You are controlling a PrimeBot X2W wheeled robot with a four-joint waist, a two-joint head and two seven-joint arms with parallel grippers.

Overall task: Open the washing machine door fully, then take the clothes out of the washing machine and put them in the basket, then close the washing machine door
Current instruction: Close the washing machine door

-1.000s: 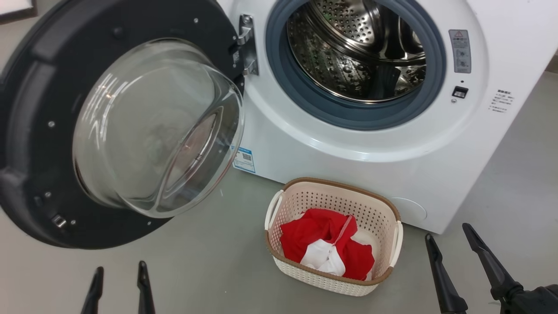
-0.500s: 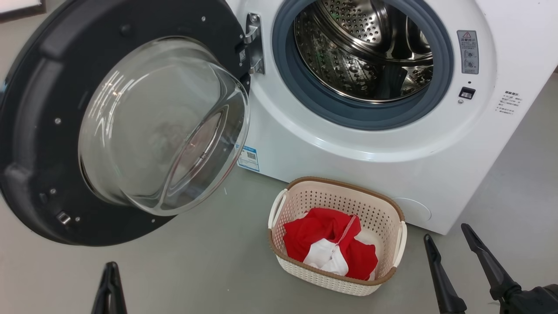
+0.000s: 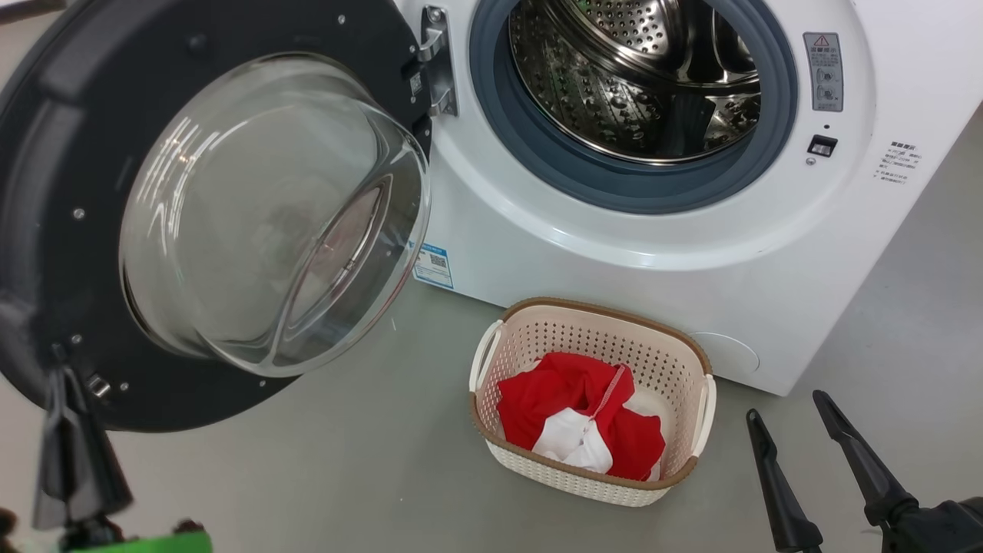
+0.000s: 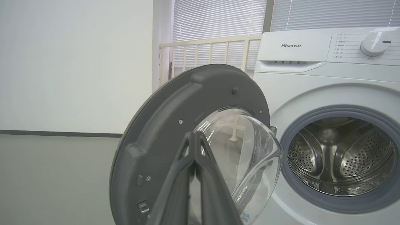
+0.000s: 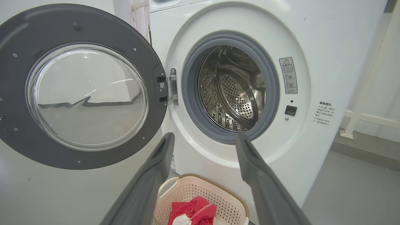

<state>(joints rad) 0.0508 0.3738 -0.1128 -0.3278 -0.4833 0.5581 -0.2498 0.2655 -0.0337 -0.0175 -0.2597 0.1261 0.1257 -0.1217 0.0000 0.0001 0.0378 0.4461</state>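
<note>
Door: washing machine door wide open, left of drum; looks stiff, heavy; push dark rim, not slippery glass.
Clothes: in the basket.
Left gripper: pinched together, empty, near door's lower rim.
Right gripper: apart, empty.

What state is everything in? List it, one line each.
washing machine door: wide open, swung left
washing machine: drum shows no clothes
clothes: piled in the basket
basket: upright on the floor
left gripper: shut, empty
right gripper: open, empty
</note>
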